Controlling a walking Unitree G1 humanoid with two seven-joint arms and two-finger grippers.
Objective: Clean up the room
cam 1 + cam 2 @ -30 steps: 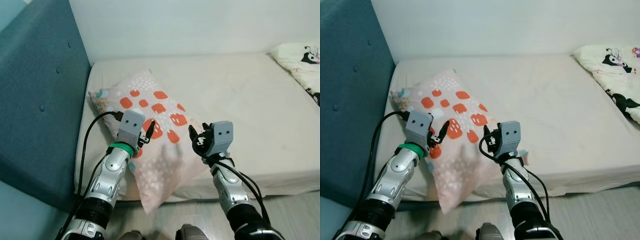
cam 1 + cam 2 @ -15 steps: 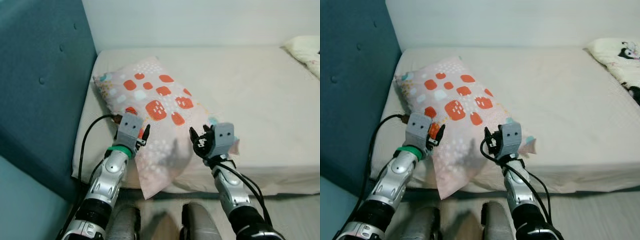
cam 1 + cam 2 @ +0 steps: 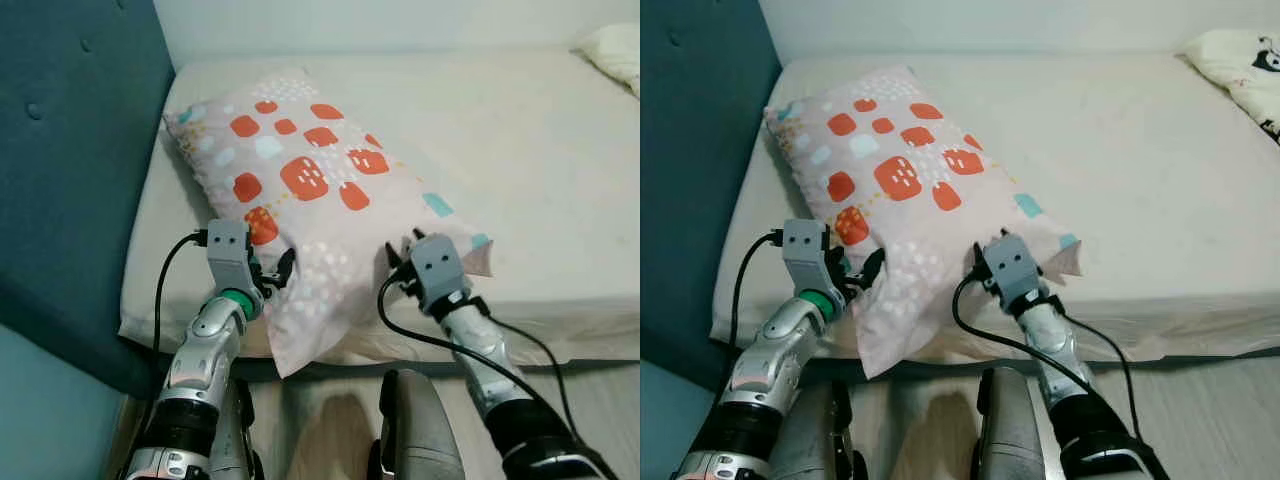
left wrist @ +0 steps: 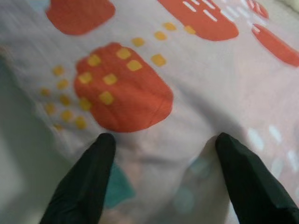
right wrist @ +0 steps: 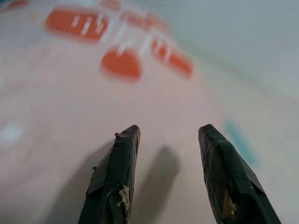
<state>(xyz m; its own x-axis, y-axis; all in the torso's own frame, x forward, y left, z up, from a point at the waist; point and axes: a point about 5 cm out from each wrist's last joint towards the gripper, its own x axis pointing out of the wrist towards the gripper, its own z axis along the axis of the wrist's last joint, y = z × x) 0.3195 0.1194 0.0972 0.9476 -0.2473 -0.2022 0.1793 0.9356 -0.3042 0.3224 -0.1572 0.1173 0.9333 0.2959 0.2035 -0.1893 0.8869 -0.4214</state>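
A pale pink pillow [image 3: 300,180] with orange patches lies slantwise on the bed [image 3: 540,150], one corner hanging over the bed's near edge. My left gripper [image 3: 272,276] is open at the pillow's left lower edge, its fingers [image 4: 88,182] spread just off the fabric [image 4: 140,93]. My right gripper [image 3: 402,270] is open at the pillow's right lower edge, fingers [image 5: 117,182] apart above the pink cloth [image 5: 70,116]. Neither holds the pillow.
A teal padded headboard [image 3: 70,170] stands along the left of the bed. A patterned blanket [image 3: 1240,60] lies at the bed's far right corner. Wooden floor [image 3: 320,440] and my legs [image 3: 415,430] are below the bed's near edge.
The view has dropped and moved closer to the bed. Both grippers have lowered toward the near edge, flanking the pillow's lower end, still open.
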